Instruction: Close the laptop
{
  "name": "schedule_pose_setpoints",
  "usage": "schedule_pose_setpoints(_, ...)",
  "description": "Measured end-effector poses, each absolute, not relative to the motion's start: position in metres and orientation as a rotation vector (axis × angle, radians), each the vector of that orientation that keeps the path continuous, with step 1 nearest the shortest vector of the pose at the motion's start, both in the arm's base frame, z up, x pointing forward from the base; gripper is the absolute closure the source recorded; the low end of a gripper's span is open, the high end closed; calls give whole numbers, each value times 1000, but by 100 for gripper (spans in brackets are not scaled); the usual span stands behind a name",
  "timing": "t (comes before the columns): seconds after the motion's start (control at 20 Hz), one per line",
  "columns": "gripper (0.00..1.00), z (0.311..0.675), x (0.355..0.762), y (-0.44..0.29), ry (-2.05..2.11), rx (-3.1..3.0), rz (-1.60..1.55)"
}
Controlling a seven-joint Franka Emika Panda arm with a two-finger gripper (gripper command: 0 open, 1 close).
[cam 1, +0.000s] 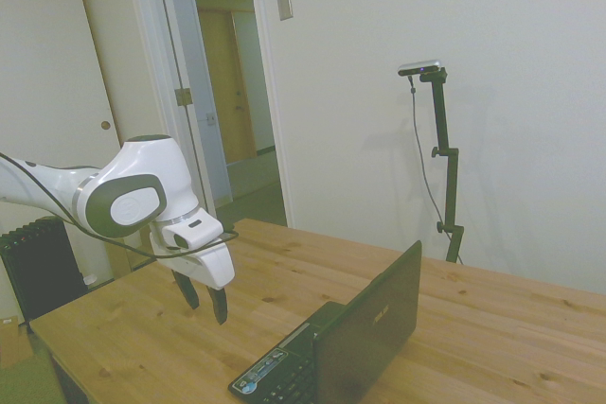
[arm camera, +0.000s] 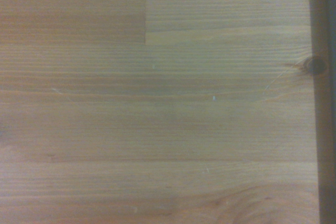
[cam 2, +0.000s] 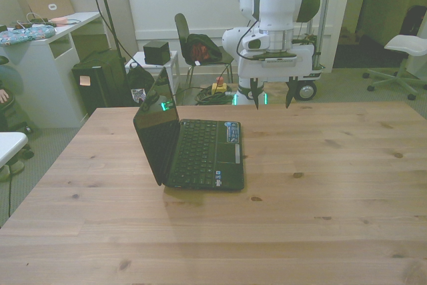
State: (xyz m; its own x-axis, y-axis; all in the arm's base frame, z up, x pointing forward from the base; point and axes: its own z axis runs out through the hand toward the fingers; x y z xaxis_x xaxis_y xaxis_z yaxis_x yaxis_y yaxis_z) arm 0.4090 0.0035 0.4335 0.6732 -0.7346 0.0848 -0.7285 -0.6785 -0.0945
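Laptop (cam 2: 193, 148) open, lid upright. Gripper (cam 2: 272, 93) hangs beyond its sticker edge, fingers spread, empty. Go behind the lid, push its top edge down (slowly, base may slide).

The table (cam 2: 320, 185) is knotty, matt planked wood; on it, the laptop (cam 2: 200, 151) shows black plastic and a glossy screen.

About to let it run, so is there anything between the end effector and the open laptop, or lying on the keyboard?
Nothing visible. The end effector hangs open over bare table, to the front view's right of the laptop. Its keyboard looks bare under the raised lid.
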Motion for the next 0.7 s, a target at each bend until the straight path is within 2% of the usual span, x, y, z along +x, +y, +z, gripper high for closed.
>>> schedule_pose_setpoints(0.15,0,437,412,4,1233,-2820,-185)
schedule_pose_setpoints(0.4,0,501,443,-25,1293,-2770,-238)
schedule_pose_setpoints(0.7,0,577,483,-96,1449,-2681,-286)
